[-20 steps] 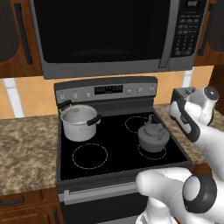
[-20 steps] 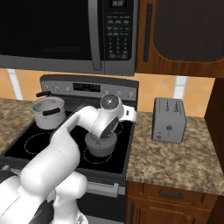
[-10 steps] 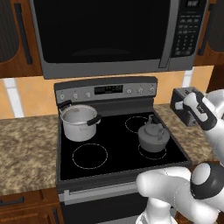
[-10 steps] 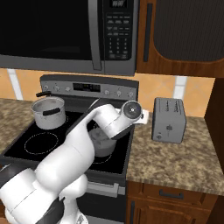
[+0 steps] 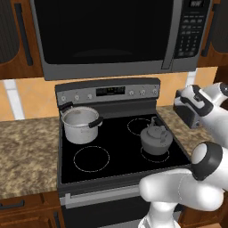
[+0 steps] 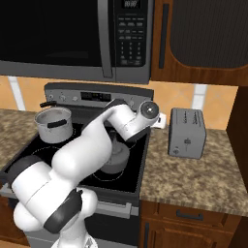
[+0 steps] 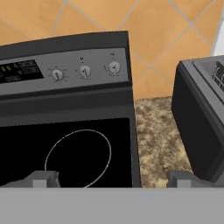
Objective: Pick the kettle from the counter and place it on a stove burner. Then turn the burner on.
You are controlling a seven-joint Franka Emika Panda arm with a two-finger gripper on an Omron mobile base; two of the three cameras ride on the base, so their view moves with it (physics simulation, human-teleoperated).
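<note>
The kettle [image 5: 156, 139] sits on the front right burner [image 5: 158, 153]; the hand [image 7: 111, 180], wide open and empty, faces the knobs [image 7: 84, 71] just ahead, above the rear burner.

In the right base view the arm covers the left part of the kettle [image 6: 115, 156], leaving the right side of its body in view. The same arm blocks most of the front left burner. The toaster [image 7: 199, 118] is cut off by the hand view's right edge, and its slots are only partly seen. The stove's knob markings [image 7: 84, 71] and display digits are too small to read. In the left base view, the microwave [image 5: 111, 35] is cropped at the top.
</note>
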